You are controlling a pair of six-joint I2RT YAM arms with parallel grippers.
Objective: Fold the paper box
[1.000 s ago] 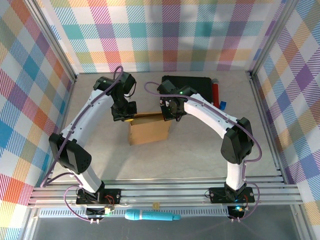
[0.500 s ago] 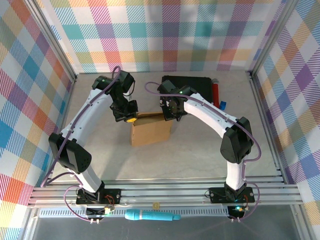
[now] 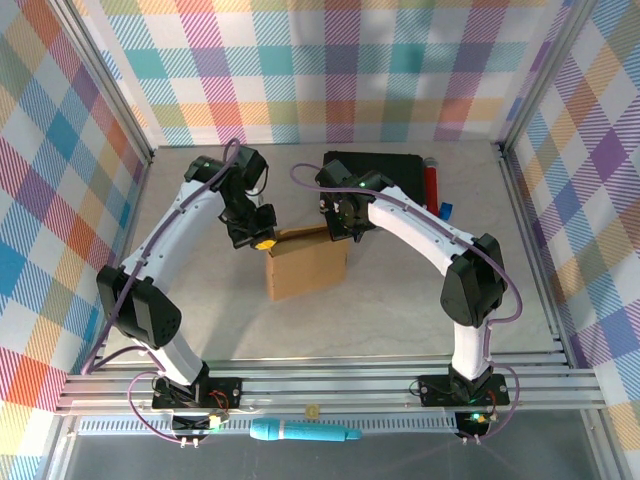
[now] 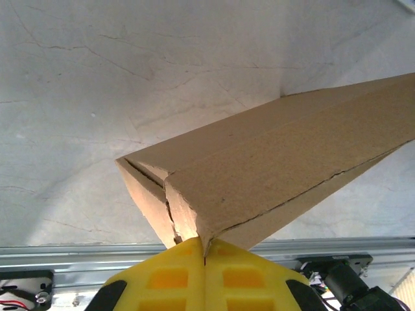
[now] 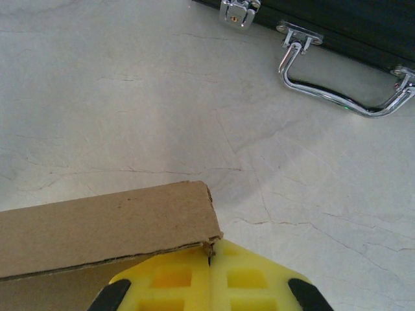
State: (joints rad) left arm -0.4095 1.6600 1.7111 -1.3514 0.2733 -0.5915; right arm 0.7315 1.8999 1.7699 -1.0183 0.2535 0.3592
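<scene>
Where the arm bases sit at the near edge, a light-blue pen-like thing lies along the metal rail in front of them. Beyond it the pale table is bare up to the paper box, which stands about midway between the two arms as a folded brown cardboard shape, slightly skewed to the table's edges. The left gripper meets the box's far left top corner; from the left wrist its yellow fingers are pressed together, pinching the cardboard edge at the seam between them. The right gripper is clamped likewise on the far right corner, with the flap's tip caught between its yellow pads. Farther back lies a black case with a metal handle, apart from the box. Just beside its right end lie a red cylinder and a small blue thing.
</scene>
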